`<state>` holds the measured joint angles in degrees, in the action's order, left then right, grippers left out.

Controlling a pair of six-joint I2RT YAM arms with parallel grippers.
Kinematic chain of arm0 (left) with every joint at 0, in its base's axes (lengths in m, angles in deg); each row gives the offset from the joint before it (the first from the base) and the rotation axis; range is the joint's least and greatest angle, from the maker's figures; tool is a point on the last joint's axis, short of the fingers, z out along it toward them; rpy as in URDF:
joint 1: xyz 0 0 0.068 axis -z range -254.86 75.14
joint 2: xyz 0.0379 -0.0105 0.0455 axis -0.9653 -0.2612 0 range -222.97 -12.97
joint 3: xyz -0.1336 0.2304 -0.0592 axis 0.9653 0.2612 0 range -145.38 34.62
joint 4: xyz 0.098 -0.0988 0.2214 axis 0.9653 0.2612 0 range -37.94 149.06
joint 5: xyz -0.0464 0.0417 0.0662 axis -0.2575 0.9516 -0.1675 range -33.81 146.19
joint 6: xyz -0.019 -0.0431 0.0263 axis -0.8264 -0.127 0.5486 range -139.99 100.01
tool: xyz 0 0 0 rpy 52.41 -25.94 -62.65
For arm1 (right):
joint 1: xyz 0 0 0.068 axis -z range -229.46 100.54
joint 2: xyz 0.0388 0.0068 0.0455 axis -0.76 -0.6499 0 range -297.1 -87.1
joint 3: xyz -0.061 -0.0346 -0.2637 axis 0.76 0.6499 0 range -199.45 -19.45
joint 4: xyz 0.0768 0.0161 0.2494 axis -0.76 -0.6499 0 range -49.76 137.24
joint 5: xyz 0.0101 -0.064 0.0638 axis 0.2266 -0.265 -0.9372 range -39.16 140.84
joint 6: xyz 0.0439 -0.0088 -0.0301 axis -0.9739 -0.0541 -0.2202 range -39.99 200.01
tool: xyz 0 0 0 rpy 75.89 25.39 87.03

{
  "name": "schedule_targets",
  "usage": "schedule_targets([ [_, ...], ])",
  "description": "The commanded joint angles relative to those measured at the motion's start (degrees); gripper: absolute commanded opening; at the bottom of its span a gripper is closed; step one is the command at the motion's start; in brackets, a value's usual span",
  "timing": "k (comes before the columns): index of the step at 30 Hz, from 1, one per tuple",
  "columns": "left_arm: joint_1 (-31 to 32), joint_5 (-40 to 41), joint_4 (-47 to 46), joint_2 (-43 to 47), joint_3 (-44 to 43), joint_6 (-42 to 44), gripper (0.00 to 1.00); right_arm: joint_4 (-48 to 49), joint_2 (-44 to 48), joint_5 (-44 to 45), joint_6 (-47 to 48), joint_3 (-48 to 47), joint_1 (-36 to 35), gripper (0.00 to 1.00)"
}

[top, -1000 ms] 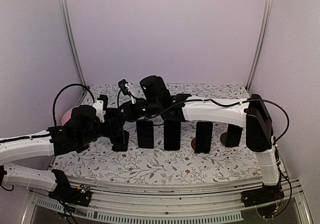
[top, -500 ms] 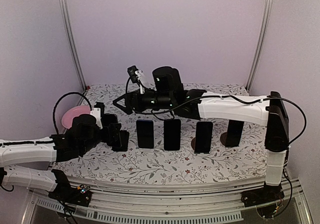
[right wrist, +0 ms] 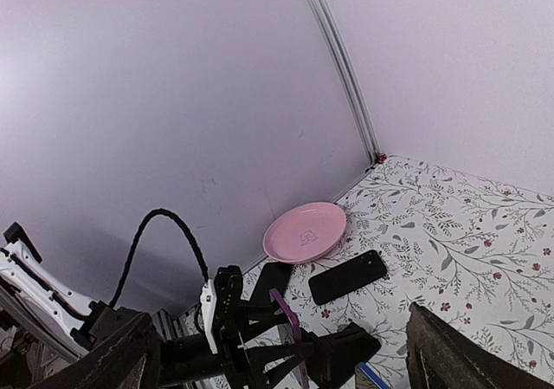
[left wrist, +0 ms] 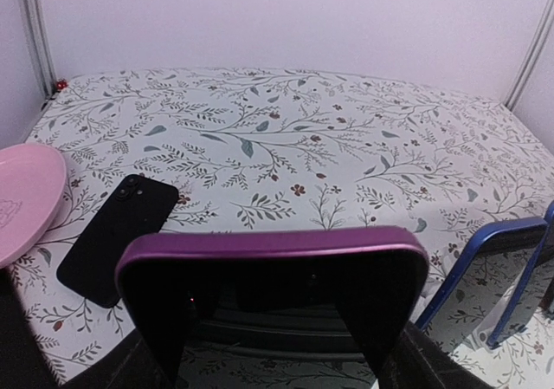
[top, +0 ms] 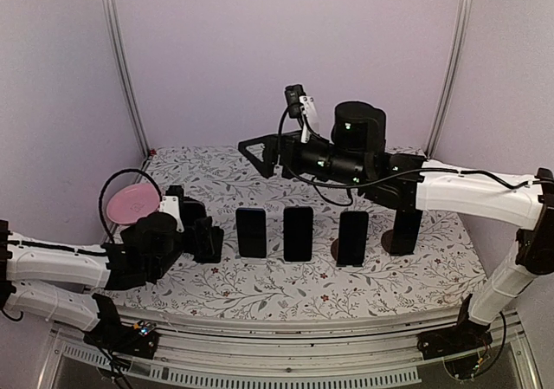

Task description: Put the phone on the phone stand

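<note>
The left hand [top: 199, 233] is low over the bench [top: 260, 289], spread wide around the purple phone [left wrist: 273, 298], which stands upright and fills the lower half of the left wrist view. One side of the hand sits at each side edge of the phone. Whether it presses on those edges or only brackets them, I cannot tell.

The step looks like seating this phone at the left end of the row of upright phones [top: 298, 233]. To do it well, hold the phone square and let its lower edge settle fully before letting go. Then spread gently and draw straight back, so nothing drags it over. The blue-edged phone [left wrist: 498, 281] stands just beside it, so there is little room for sideways drift.

The right hand [top: 257, 152] is spread wide and empty, raised well above the row and clear of the work.

A black phone [left wrist: 117, 226] lies flat near the pink plate [top: 132, 204].

The stand under the purple phone is only partly visible: the wrist view cuts off the phone's bottom edge, and from above the left arm covers part of it. So whether it is seated cannot be confirmed.
</note>
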<state>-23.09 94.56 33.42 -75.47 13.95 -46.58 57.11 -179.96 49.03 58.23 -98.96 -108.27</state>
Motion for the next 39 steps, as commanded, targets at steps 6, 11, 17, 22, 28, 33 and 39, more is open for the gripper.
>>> schedule_targets([
  [6,2.2,8.9,-7.4,-7.3,-0.4,-2.5,0.45,3.9,12.9,4.0,-2.6,9.8,0.2,0.99],
  [11,2.2,8.7,-9.4,-10.1,-0.7,-2.8,0.46,3.8,16.1,4.6,-3.0,13.7,0.1,0.99],
  [17,2.6,9.5,-9.8,-14.3,-2.7,-3.4,0.46,3.8,17.6,4.8,-2.8,15.0,0.1,0.99],
  [22,2.7,10.5,-9.8,-16.2,-2.9,-4.8,0.45,3.8,18.0,4.5,-3.0,15.7,0.1,0.99],
  [28,2.8,11.2,-8.6,-17.5,-3.8,-6.1,0.45,3.8,17.9,4.1,-2.5,15.6,0.1,0.99],
  [33,2.9,10.9,-8.4,-18.7,-4.3,-6.5,0.48,3.8,17.7,3.8,-2.0,15.6,0.1,0.99],
  [39,3.0,10.1,-8.1,-19.6,-4.2,-6.8,0.62,4.0,18.0,4.2,-1.9,16.4,0.1,0.99],
])
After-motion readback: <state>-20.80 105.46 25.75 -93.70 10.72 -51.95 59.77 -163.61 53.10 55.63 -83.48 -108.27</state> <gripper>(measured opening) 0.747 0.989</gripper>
